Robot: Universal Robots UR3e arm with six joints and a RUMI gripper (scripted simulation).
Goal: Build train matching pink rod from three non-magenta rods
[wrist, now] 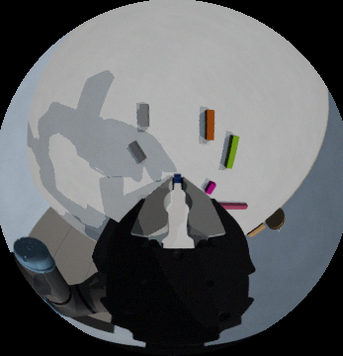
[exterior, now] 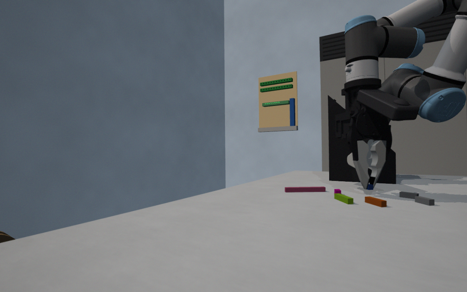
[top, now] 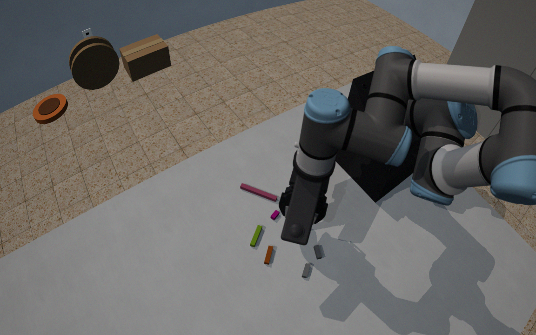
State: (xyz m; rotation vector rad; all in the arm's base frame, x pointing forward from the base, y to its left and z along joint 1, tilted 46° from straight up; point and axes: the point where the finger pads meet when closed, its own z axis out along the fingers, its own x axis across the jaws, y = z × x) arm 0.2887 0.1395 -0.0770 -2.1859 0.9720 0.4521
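My gripper [exterior: 369, 184] [wrist: 177, 178] is shut on the blue rod [exterior: 369, 187] [wrist: 177, 177], low at or just above the table; the top view hides the fingertips. The pink rod [top: 258, 192] [exterior: 305, 189] [wrist: 233, 206] lies near the magenta rod [top: 275, 215] [exterior: 337, 191] [wrist: 210, 187]. The lime rod [top: 256, 235] [exterior: 343, 198] [wrist: 232, 151] and the orange rod [top: 268, 254] [exterior: 375, 201] [wrist: 210, 125] lie apart. One grey rod [top: 318, 251] [exterior: 408, 194] [wrist: 137, 151] lies angled near a second grey rod [top: 305, 271] [exterior: 424, 200] [wrist: 143, 115]. No rods on the table touch.
The arm's black base block [top: 370, 179] stands behind the gripper on the light table [top: 137, 266] [exterior: 191, 246]. A cardboard box [top: 147, 60] and an orange disc [top: 38, 114] are beyond the table. A grey cabinet [exterior: 431, 152] stands behind the arm.
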